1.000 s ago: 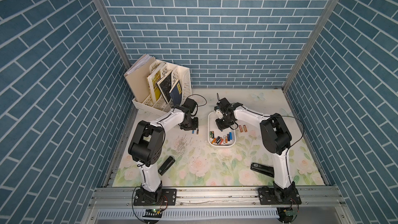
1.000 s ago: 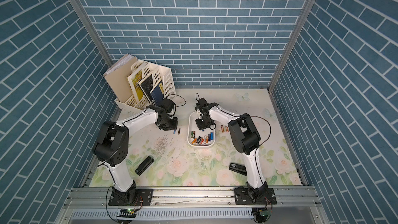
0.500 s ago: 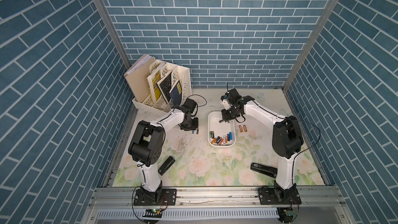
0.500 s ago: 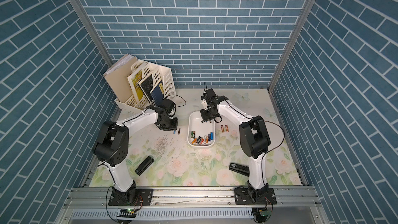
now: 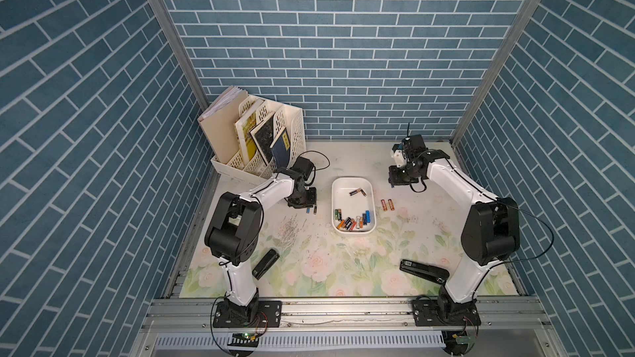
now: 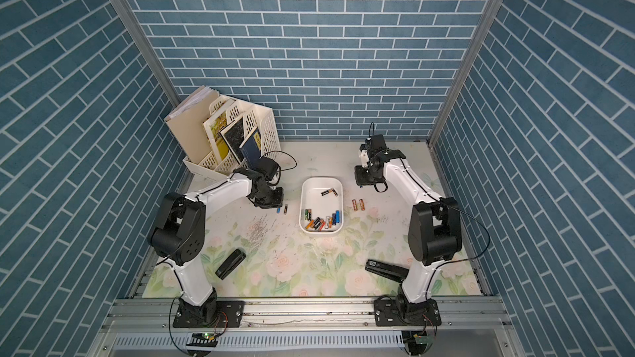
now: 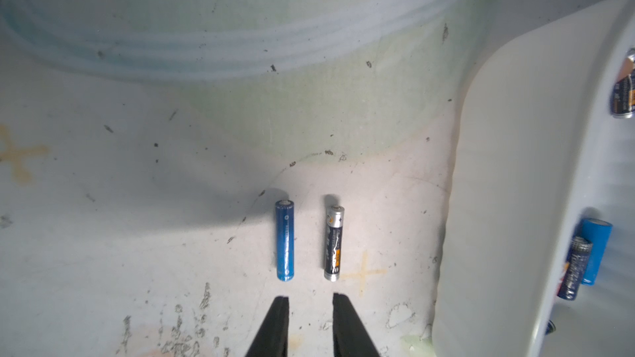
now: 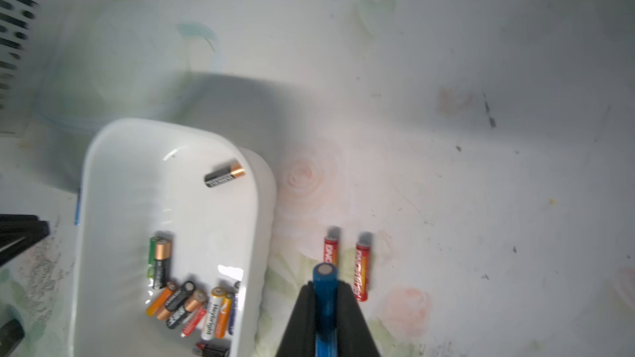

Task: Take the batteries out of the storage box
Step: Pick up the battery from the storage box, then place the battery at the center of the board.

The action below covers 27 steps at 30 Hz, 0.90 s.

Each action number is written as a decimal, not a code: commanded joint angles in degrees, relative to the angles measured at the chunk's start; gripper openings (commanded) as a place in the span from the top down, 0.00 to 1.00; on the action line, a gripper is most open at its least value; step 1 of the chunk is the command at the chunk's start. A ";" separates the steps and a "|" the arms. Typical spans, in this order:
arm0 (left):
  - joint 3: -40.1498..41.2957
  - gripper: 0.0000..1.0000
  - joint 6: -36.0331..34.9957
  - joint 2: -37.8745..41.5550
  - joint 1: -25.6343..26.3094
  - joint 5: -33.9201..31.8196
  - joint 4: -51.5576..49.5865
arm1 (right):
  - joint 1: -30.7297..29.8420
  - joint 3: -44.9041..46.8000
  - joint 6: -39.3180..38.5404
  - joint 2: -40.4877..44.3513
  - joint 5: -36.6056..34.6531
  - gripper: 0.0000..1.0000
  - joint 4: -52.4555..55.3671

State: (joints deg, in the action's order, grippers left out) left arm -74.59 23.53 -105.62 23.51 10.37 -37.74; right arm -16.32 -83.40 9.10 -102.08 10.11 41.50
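Observation:
The white storage box (image 5: 352,179) (image 6: 321,178) sits mid-table with several batteries (image 5: 354,222) (image 8: 192,307) heaped at its near end and two (image 5: 357,192) near its far end. My right gripper (image 8: 324,286) (image 5: 398,182) hangs right of the box's far end, shut on a blue battery (image 8: 324,278). Below it two red batteries (image 8: 362,269) (image 5: 387,205) lie on the mat. My left gripper (image 7: 310,298) (image 5: 302,200) stands left of the box, slightly open, with nothing between its fingers. Just beyond its tips lie a blue battery (image 7: 285,240) and a black-and-silver one (image 7: 334,242).
A cream perforated file rack with books (image 5: 261,139) stands at the back left. One black stapler (image 5: 265,263) lies front left and another (image 5: 424,271) front right. Dark scuff marks are scattered on the mat left of the box.
My right arm has swung from over the box out to its right, carrying the blue battery. The left arm has not moved.

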 commanded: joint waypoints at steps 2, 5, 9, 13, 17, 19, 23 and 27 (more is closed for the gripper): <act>0.23 0.72 -0.18 0.46 -0.03 0.09 -0.66 | 2.34 6.31 -1.90 1.07 0.18 0.87 -1.49; 0.23 0.72 -0.18 0.29 0.02 0.09 -0.67 | 3.50 9.74 -1.85 0.62 0.19 0.86 -2.92; 0.06 0.72 -0.23 0.09 0.03 0.18 -0.71 | 4.01 11.89 -1.90 -0.67 -0.35 0.87 -4.49; 0.06 0.72 -0.15 0.22 -0.04 0.18 -0.84 | 4.42 11.77 -1.98 -2.36 -0.99 0.86 -5.18; 0.23 0.72 -0.21 0.44 0.01 0.04 -0.94 | 4.79 11.09 -2.32 -4.05 -0.84 0.86 -5.55; 0.32 0.72 -0.17 0.26 -0.04 0.00 -1.09 | 4.76 10.73 -2.66 -4.82 -0.84 0.87 -5.49; 0.50 0.72 -0.20 0.42 -0.04 -0.19 -1.11 | 4.80 10.51 -2.85 -5.73 -0.77 0.87 -5.55; 0.33 0.72 -0.12 0.22 0.00 -0.09 -1.03 | 4.89 10.10 -3.03 -6.78 -0.89 0.87 -5.65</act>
State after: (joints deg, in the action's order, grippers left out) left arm -74.59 23.53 -105.62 23.51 10.37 -37.82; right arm -11.73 -71.75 7.97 -107.81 9.72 35.86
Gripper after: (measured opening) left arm 0.283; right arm 0.135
